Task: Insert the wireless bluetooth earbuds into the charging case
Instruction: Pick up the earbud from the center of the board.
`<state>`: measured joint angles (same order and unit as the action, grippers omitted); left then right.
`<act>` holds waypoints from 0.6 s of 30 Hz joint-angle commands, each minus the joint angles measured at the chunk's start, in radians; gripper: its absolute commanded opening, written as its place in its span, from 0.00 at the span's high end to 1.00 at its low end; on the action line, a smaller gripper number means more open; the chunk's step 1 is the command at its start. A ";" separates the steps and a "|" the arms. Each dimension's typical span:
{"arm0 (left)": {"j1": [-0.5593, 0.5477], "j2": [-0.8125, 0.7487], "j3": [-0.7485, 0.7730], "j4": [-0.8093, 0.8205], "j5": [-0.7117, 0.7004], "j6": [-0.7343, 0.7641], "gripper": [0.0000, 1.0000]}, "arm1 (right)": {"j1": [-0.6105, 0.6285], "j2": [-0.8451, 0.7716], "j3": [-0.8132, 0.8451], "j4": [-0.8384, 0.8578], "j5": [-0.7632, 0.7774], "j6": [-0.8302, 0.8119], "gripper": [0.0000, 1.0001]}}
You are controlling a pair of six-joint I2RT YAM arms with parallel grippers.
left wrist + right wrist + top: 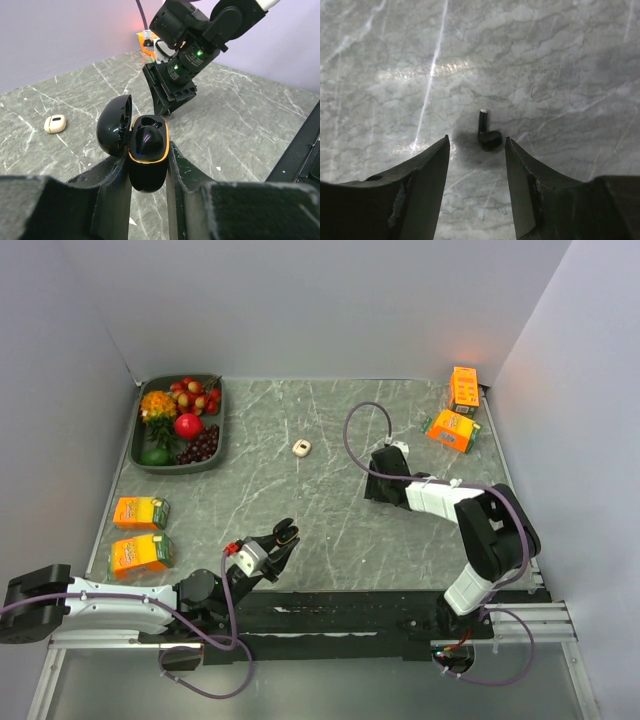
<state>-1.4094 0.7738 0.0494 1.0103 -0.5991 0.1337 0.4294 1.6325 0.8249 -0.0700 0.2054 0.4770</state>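
Task status: incomplete, judged at an early-to-middle stage. The charging case point(148, 170), glossy black with an orange rim, is clamped upright between the fingers of the left gripper point(278, 543). Its lid point(113, 127) is hinged open to one side, so the receiving side is ready. There is a dark rounded shape inside the well, but I cannot tell whether it is a seated earbud or only the moulded cavity. One earbud point(488, 136) lies loose on the marble table point(545, 60), stem pointing away from the camera, not yet picked up. A second loose earbud is not visible in any view. Left to do, in my judgement: grasp this earbud, carry it across, and seat it in the case. Pose: the left arm reaches low along the near edge of the table, presenting the case tilted toward the centre. The right arm is folded over mid-table with its wrist angled down. The right gripper point(476, 144) hangs just above the surface, fingers apart and holding nothing, the earbud just beyond the tips and roughly centred on the gap. A small cream pod-shaped object point(301, 447) sits well apart, further back on the table.
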 commanded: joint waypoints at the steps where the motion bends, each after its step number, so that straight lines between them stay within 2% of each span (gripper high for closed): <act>1: -0.008 -0.013 0.006 0.027 0.012 -0.019 0.99 | 0.003 0.040 0.037 0.000 0.015 -0.006 0.48; 5: -0.008 -0.011 0.006 0.020 0.010 -0.023 0.99 | 0.005 0.056 0.048 -0.008 0.006 -0.012 0.51; 9: -0.010 -0.004 0.009 0.019 0.009 -0.026 0.99 | 0.011 0.090 0.071 -0.014 0.005 -0.028 0.59; 11: -0.008 -0.007 0.009 0.016 0.012 -0.031 0.99 | 0.015 0.098 0.075 -0.011 0.000 -0.035 0.69; 14: -0.010 -0.016 0.010 0.008 0.012 -0.031 0.99 | 0.029 0.099 0.079 -0.008 0.002 -0.052 0.89; 15: -0.010 -0.018 0.007 0.004 0.010 -0.032 0.99 | 0.035 0.093 0.074 -0.001 0.003 -0.067 0.99; 18: -0.010 -0.021 0.004 0.010 0.013 -0.034 0.99 | 0.093 0.037 0.043 0.050 -0.003 -0.147 1.00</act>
<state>-1.4113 0.7685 0.0494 0.9993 -0.5991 0.1169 0.4549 1.7004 0.8841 -0.0696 0.2234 0.4198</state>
